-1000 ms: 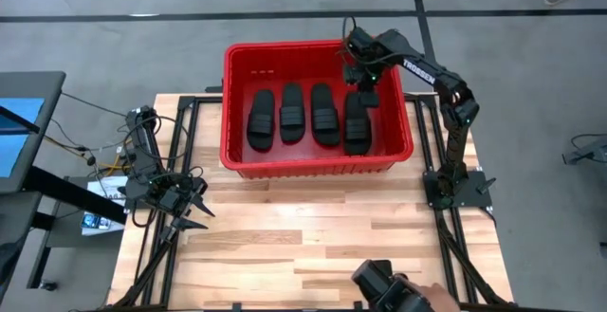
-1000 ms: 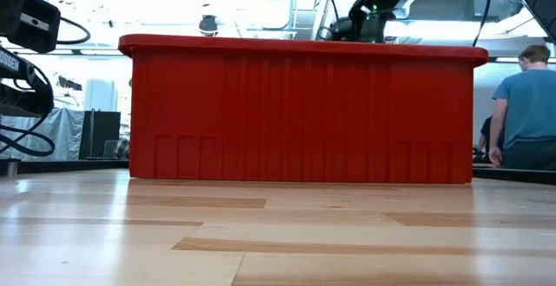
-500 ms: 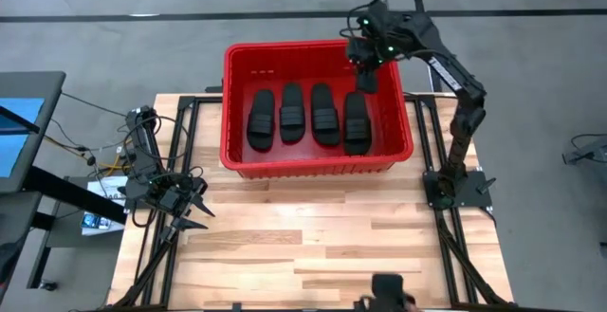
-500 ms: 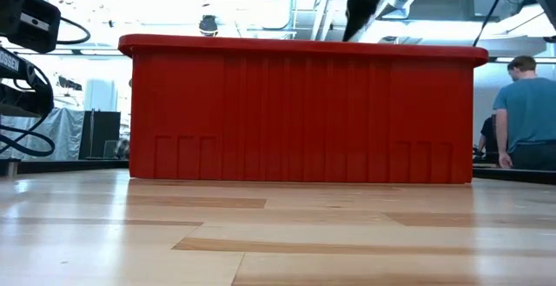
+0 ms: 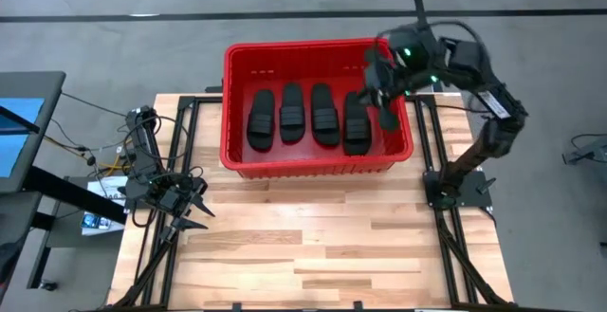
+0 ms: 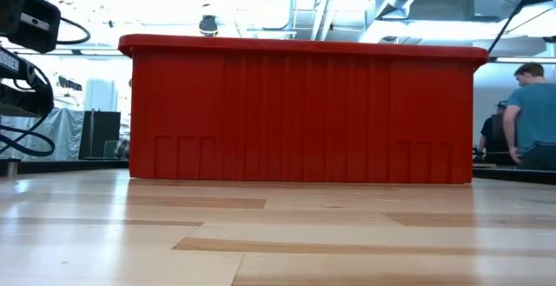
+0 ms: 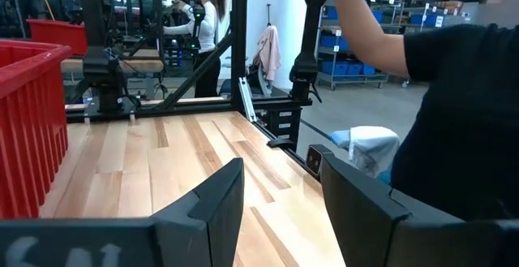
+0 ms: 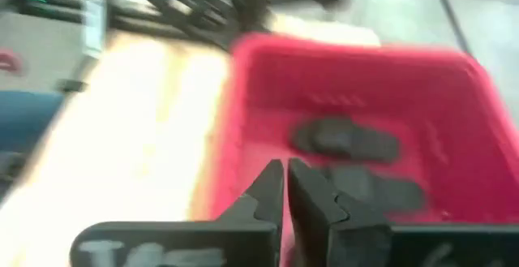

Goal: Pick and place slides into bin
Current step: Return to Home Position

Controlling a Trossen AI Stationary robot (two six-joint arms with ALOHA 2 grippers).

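R arm bent high; R hand empty, fingers nearly together. L arm folded low, L hand fingers apart.

Bin wall hiding the slides in the low view, slides mere smeared dark shapes in the right wrist view, person by the counter cut off above the shoulder, another person cropped at the low view's edge
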